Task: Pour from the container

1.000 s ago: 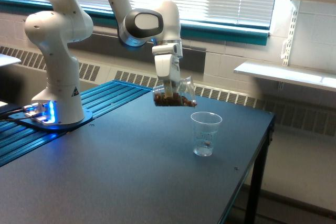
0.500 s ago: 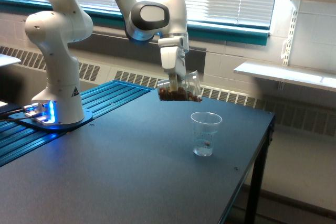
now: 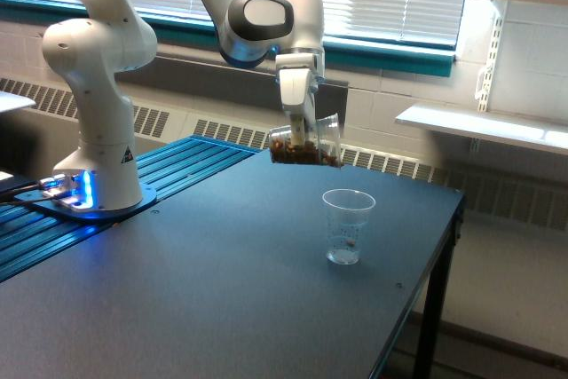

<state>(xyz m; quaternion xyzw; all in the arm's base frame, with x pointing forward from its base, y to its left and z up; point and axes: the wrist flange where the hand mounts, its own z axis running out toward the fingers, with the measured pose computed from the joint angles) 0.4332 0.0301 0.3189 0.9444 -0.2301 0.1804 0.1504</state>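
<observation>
Your clear plastic cup (image 3: 306, 144) sits right in the claw (image 3: 300, 139), pinched between the closed fingers and tipped nearly onto its side, its rim toward the exterior view's right, with brown bits pooled along its lower wall. Below the claw and off to the exterior view's right, well apart, a clear measuring cup (image 3: 347, 225) stands upright on the dark table (image 3: 204, 308), something small at its bottom.
</observation>
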